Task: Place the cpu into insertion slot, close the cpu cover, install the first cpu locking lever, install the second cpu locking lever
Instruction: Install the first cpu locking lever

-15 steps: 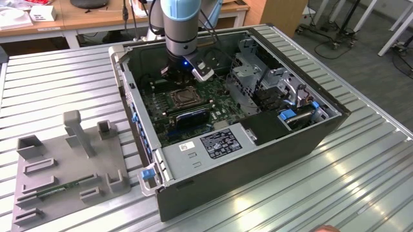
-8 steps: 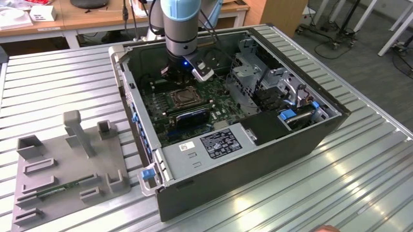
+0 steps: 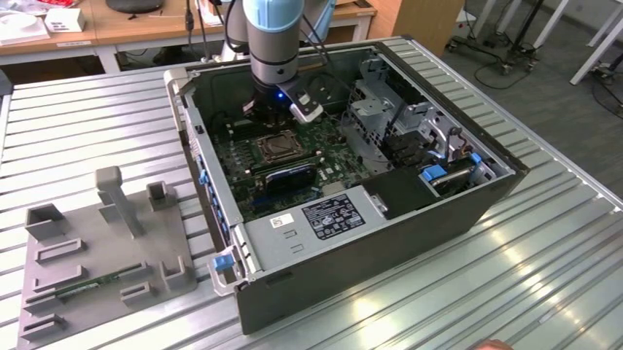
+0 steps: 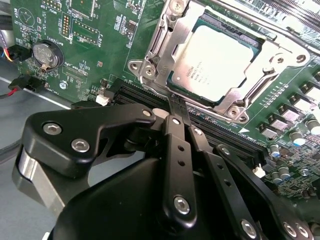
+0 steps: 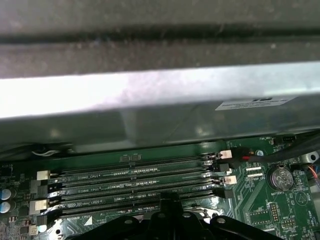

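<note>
CPU seated in socket, cover down, end effector empty above the board.

End effector [image 4: 176, 107] has its fingers pressed together, holding nothing, tip just beside the near rim of the cpu cover [image 4: 165, 47]. The cpu [image 4: 217, 60] lies flat in the insertion slot [image 3: 276, 148], showing through the cover's window. Judgement: lever work needs a steady push along the socket edge, clear of the memory slots [image 5: 130, 177]. Open computer case [image 3: 486, 197] on the tabletop [image 3: 87, 131] holds the motherboard [image 4: 95, 35].

The cpu [image 4: 220, 62] is silvery with a green edge; the cpu cover [image 4: 165, 45] is shiny silver; the motherboard [image 4: 115, 40] is green; the gripper [image 4: 177, 112] is black.
</note>
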Motion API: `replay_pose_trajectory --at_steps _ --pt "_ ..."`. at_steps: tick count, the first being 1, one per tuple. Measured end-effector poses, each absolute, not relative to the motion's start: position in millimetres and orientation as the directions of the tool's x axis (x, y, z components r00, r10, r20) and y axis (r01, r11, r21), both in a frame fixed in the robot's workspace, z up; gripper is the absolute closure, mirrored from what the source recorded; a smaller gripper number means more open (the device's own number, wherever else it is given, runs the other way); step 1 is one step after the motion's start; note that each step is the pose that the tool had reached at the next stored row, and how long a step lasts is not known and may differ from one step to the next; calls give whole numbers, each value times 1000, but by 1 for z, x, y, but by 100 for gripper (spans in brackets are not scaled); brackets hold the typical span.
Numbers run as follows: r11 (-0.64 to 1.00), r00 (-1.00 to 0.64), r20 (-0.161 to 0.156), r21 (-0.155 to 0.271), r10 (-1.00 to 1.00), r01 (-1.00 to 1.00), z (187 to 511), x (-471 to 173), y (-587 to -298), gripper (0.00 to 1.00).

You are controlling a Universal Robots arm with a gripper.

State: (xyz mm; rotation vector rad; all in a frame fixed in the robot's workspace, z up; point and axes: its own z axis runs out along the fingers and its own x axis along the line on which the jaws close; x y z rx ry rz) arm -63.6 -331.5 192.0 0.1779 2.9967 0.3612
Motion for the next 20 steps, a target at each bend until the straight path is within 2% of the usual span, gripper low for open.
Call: replay_pose_trajectory --at_steps 20 --pt "963 -986 -102 249 131 102 192 -61 -332 89"
